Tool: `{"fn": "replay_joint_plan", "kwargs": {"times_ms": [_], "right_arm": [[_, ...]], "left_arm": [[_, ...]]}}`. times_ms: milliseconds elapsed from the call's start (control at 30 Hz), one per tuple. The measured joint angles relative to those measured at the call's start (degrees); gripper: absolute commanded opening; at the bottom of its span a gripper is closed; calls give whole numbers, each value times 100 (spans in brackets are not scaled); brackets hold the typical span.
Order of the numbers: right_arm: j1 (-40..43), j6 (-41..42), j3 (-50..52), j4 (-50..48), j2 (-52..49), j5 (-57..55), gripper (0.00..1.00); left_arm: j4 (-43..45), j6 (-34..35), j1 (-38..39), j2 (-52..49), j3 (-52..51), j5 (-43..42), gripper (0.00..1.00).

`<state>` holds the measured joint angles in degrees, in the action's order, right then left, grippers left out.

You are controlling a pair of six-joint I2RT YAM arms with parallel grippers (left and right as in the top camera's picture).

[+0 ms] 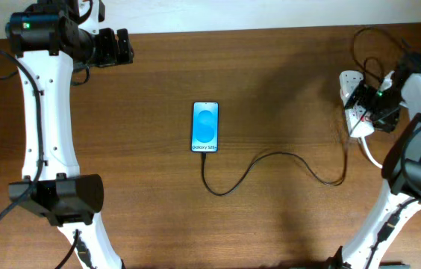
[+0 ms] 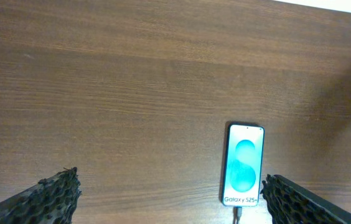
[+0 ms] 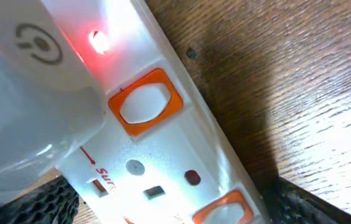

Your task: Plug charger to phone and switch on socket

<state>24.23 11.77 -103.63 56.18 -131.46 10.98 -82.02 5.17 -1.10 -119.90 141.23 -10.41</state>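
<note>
The phone (image 1: 204, 127) lies flat mid-table, its blue screen lit, also in the left wrist view (image 2: 244, 165). The black charger cable (image 1: 270, 158) is plugged into its near end and curves right toward the socket (image 1: 351, 93), a white power strip at the right edge. My right gripper (image 1: 367, 108) is open, its fingers either side of the strip (image 3: 163, 174). A white adapter (image 3: 20, 87) is plugged in, a red light (image 3: 99, 42) glows, and an orange switch (image 3: 144, 101) sits beside it. My left gripper (image 1: 117, 46) is open and empty at the far left.
The thick white lead (image 1: 371, 153) runs from the strip under the right arm. Black robot cables (image 1: 371, 45) loop at the back right. Both arm bases stand at the front corners. Bare wood surrounds the phone.
</note>
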Motion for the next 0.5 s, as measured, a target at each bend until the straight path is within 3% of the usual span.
{"fn": "replay_joint_plan", "kwargs": {"times_ms": [233,500], "right_arm": [[286,103,-144,118,-52,415,98],[1617,328,-555,452,50,994,99]], "left_arm": [[-2,0,0,0,0,0,99],[-4,0,0,0,0,-2,99]]}}
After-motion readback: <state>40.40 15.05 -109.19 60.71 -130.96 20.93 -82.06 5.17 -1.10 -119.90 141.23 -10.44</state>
